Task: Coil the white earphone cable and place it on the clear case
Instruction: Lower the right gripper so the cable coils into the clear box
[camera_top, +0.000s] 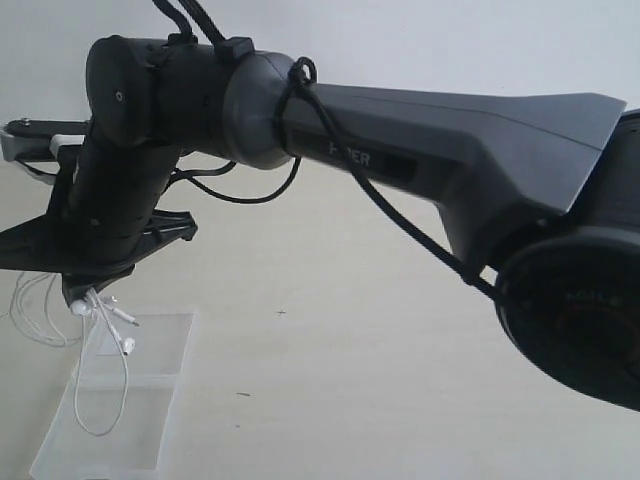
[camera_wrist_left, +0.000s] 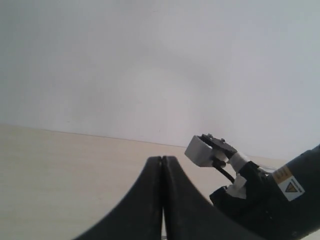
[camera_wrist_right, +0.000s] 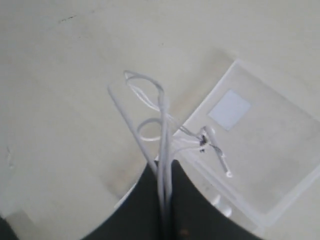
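My right gripper (camera_wrist_right: 165, 163) is shut on several strands of the white earphone cable (camera_wrist_right: 161, 105), whose loops stick out past the fingertips. In the exterior view that gripper (camera_top: 80, 300) hangs just above the far-left end of the clear case (camera_top: 150, 400). The cable (camera_top: 100, 308) dangles from it. One long loop and an earbud (camera_top: 128, 345) hang over the case, and other loops trail off to the left. The case (camera_wrist_right: 272, 150) lies flat on the table with its white square label (camera_wrist_right: 229, 109) facing up. My left gripper (camera_wrist_left: 162, 159) is shut on nothing and is out of the exterior view.
The right arm (camera_top: 450, 150) spans the exterior view from the right, with a black robot cable (camera_top: 400, 220) along it. Its wrist camera mount (camera_wrist_left: 202, 150) shows close beside the right gripper. The pale table (camera_top: 350, 350) stretches to the right of the case.
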